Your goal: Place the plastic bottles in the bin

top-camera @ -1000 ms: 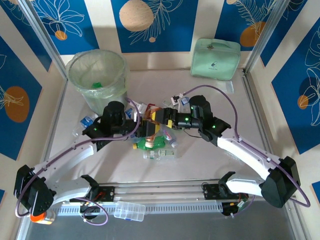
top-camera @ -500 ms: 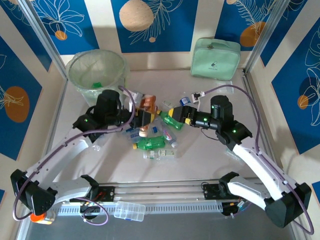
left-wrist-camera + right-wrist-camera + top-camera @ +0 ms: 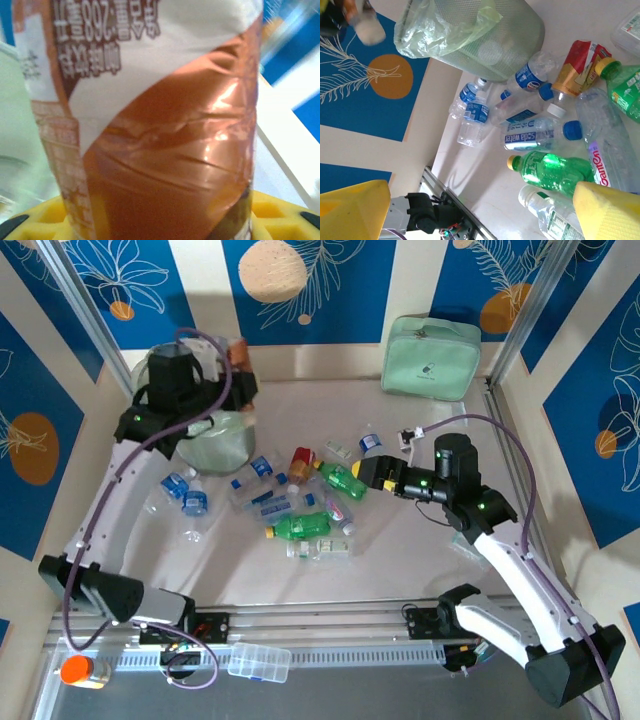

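Left gripper (image 3: 228,355) is up over the bin (image 3: 220,445) at far left, jaws clenched on the orange-brown bottle (image 3: 165,150), which looks to sit above the bin's far-right rim rather than its centre. Right gripper (image 3: 358,470) hangs with jaws spread and nothing between them, just right of the bottle pile (image 3: 300,510) lying mid-desk (image 3: 400,550). Risk as I read it: release from here and the bottle clips the rim or loose bag edge and bounces back onto the desk; better to centre it first.
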You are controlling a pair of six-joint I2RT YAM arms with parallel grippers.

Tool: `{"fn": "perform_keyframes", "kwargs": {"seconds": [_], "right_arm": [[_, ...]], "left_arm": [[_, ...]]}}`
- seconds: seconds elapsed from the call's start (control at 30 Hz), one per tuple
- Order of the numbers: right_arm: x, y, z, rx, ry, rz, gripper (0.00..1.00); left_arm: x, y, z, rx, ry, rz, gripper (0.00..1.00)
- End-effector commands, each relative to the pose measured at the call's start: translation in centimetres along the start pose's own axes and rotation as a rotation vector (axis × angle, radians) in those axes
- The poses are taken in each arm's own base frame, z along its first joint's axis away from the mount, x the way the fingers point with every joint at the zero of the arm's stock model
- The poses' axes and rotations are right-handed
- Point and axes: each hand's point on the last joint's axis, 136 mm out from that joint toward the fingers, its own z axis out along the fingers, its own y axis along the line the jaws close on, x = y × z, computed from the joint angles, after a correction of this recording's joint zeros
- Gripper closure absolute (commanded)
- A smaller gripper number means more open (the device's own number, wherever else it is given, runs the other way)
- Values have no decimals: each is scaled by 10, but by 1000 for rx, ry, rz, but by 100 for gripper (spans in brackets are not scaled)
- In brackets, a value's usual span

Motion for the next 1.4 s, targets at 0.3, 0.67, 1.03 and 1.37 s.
{"fn": "perform_keyframes", "kwargs": {"seconds": [0.3,0.67,1.03,1.37], "right_arm": [[14,-4,-8,-9,32,-5,6],[19,-19,1,7,47,37,6],[16,-24,1,39,47,21,7],[14,-20,-2,41,45,6,7]], "left_arm": [[-29,132,25,-449,-7,-150,60],[48,179,61,-550,184,-263,59],[104,210,83,-630,371,-314,52],[108,221,84,-673,390,-356,20]]}}
